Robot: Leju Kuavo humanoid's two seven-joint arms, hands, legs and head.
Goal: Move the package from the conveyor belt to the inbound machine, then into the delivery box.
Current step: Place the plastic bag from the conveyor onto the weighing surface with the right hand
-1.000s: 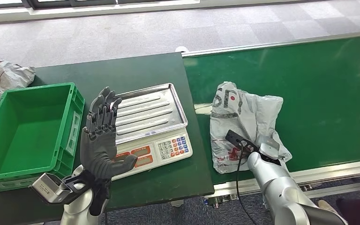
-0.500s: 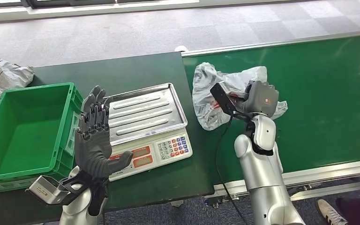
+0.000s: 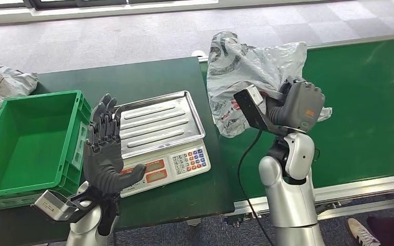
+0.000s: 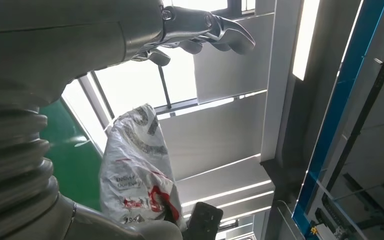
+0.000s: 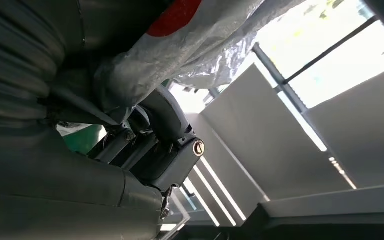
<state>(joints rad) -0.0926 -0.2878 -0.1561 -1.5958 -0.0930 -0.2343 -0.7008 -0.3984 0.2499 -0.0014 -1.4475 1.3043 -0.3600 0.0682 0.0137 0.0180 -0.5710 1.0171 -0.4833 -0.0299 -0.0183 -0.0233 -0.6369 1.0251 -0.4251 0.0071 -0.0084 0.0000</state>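
The package point(image 3: 246, 72) is a crumpled white and grey plastic mailer with red print. My right hand point(image 3: 295, 105) grips it and holds it up above the left end of the green conveyor belt point(image 3: 359, 102), beside the scale. The right wrist view has the bag point(image 5: 200, 45) pressed against my fingers point(image 5: 165, 150). The scale point(image 3: 161, 136), a steel tray over a keypad, stands bare on the dark table. My left hand point(image 3: 106, 154) is raised upright at the scale's left edge, fingers apart and holding nothing. The left wrist view catches the lifted package point(image 4: 137, 175) past my left hand point(image 4: 200, 27).
An open green crate point(image 3: 28, 143) stands left of the scale on the dark green table point(image 3: 133, 77). More crumpled bags point(image 3: 7, 82) lie at the far left. A black cable point(image 3: 246, 169) hangs by my right forearm. A person's shoe point(image 3: 361, 230) is at the lower right.
My right hand has lifted the package off the belt, raising it and carrying it leftward toward the scale. My left hand has barely moved.
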